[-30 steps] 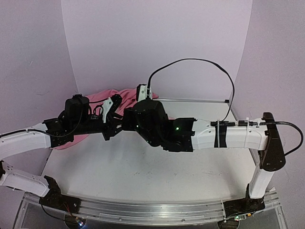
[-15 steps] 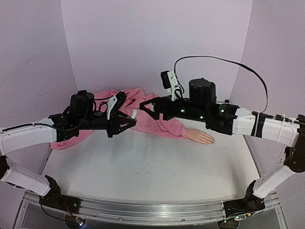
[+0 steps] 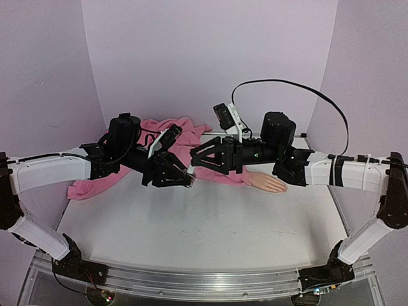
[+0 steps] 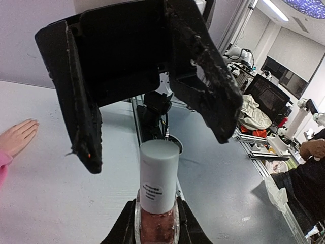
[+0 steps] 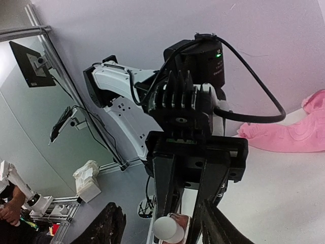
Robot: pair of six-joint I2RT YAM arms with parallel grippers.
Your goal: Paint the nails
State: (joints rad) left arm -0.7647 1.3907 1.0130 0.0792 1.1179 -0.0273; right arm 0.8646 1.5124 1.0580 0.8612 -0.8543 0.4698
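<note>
The peach mannequin hand (image 3: 268, 183) lies palm down on the table, its pink sleeve (image 3: 220, 172) running back to the left. Its nails are too small to make out from above. The fingers also show at the left edge of the left wrist view (image 4: 18, 137). My left gripper (image 3: 183, 178) (image 4: 156, 211) is shut on the small pinkish polish bottle (image 4: 155, 229), whose pale cap (image 4: 159, 175) (image 5: 167, 230) points at my right gripper. My right gripper (image 3: 196, 159) (image 5: 161, 226) is open, its fingers (image 4: 84, 122) spread on either side of the cap without touching it.
Bunched pink cloth (image 3: 95, 182) (image 5: 289, 134) lies at the back left under the left arm. The white table (image 3: 191, 229) is walled by lilac panels, with a metal rail (image 3: 191, 280) along the near edge. Both grippers hover left of the mannequin hand.
The right arm has drawn back to the right, uncovering the mannequin hand. Its open gripper now faces the left gripper, which moved right and nearer with the bottle.
</note>
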